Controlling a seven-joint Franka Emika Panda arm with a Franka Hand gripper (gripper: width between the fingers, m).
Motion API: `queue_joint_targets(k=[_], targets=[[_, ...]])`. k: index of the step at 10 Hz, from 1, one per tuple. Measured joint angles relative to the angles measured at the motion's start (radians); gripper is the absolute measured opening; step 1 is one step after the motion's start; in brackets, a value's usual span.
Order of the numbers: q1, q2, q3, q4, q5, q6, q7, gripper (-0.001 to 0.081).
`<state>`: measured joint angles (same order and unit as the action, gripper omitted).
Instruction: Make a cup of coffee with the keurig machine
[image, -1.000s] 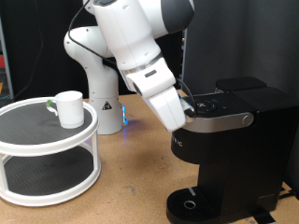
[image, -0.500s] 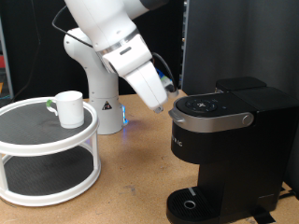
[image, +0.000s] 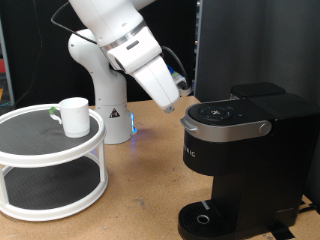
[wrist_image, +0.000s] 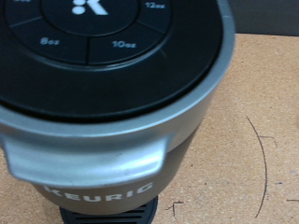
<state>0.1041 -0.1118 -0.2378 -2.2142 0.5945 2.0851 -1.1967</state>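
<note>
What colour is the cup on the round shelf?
The cup is plain white, standing on the white round shelf. The exterior view shows it best.

Open air above the closed lid of the keurig machine (image: 240, 150), gripper (image: 172, 107) just off its upper edge toward the exterior view's left; bare table (image: 140, 190) between machine and white two-tier stand (image: 50, 165); stand's top tier occupied by cup (image: 72, 115).

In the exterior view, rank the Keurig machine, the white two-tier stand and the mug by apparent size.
Largest to smallest:
1. keurig machine, though it sits nearer the camera
2. two-tier stand, close to the machine in spread, so the top two are unsure
3. cup, clearly smallest
</note>
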Motion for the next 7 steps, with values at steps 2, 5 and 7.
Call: queue_joint_targets(k=[2,5,7], targets=[[-0.004,-0.004,-0.009,-0.001,-0.015,-0.053,-0.009,0.0001],[-0.021,-0.044,-0.047,0.002,-0.039,-0.206,-0.066,0.0001],[-0.027,-0.059,-0.051,-0.003,-0.043,-0.213,-0.073,0.0001]])
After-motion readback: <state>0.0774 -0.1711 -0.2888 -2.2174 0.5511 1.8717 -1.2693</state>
